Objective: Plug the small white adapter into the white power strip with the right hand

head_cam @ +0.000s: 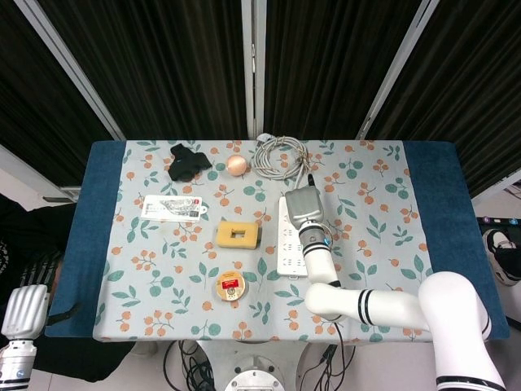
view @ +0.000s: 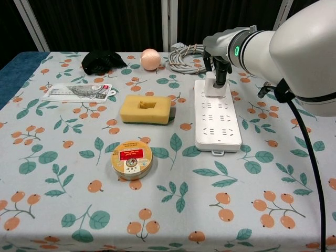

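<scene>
The white power strip (view: 218,122) lies lengthwise on the flowered cloth right of centre, also visible as the strip (head_cam: 288,249) from above. My right hand (view: 221,64) reaches down over its far end and pinches the small white adapter (view: 214,87), which stands upright on the strip's far sockets. Whether its pins are seated I cannot tell. From above, the back of the right hand (head_cam: 303,207) hides the adapter. My left hand (head_cam: 24,308) hangs off the table's near left corner, fingers straight, holding nothing.
A yellow sponge (view: 145,109) and a round tin (view: 131,157) lie left of the strip. At the back are a coiled grey cable (view: 185,55), a pink ball (view: 150,59) and a black cloth (view: 102,59). A flat packet (view: 79,92) lies at the left.
</scene>
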`<state>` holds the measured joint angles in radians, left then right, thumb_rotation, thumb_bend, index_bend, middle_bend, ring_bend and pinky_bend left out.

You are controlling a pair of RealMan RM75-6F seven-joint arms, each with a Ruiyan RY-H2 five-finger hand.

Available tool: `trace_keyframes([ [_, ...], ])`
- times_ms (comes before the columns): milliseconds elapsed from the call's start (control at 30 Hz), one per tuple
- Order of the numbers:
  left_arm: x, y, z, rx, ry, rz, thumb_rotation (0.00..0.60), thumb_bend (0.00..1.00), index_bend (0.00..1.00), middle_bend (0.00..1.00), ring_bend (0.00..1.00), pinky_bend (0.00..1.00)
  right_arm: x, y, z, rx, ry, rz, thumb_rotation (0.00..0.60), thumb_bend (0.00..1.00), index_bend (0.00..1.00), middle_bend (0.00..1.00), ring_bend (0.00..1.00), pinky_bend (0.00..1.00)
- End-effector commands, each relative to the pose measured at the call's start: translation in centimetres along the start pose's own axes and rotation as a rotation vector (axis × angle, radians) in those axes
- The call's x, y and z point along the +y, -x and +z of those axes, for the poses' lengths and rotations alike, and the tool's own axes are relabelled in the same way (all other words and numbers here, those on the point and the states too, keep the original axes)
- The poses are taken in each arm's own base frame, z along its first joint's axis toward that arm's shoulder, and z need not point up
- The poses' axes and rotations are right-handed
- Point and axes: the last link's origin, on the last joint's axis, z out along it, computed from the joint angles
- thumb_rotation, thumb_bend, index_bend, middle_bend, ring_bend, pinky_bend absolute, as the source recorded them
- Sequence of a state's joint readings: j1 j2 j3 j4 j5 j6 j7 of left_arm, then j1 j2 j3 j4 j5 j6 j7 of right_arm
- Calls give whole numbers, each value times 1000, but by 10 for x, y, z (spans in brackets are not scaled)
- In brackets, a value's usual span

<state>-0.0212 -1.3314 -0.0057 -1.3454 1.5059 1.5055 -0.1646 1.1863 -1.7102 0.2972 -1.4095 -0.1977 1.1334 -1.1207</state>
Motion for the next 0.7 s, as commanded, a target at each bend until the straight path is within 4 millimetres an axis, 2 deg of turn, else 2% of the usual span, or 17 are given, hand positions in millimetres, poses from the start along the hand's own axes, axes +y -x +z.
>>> trace_keyframes([
  [33,-1,0,-1,0,-3,0,600,137,61,24,0,0,-2,0,1,-2,0,-8,600,637,815,707,492,0],
  [400,-2,2,-2,-3,-6,-4,600,137,61,24,0,0,-3,6,3,-12,8,-16,600,637,811,703,493,0],
  [500,-2,2,-2,-3,-6,-4,600,137,61,24,0,0,-3,6,3,-13,8,-13,600,632,781,679,493,0],
  [600,-2,2,-2,-2,-6,-5,600,137,61,24,0,0,-1,5,2,-16,6,-5,600,614,701,623,479,0],
  [700,-2,2,-2,-1,-5,-4,600,137,61,24,0,0,0,4,0,-19,6,1,600,539,582,559,438,0],
])
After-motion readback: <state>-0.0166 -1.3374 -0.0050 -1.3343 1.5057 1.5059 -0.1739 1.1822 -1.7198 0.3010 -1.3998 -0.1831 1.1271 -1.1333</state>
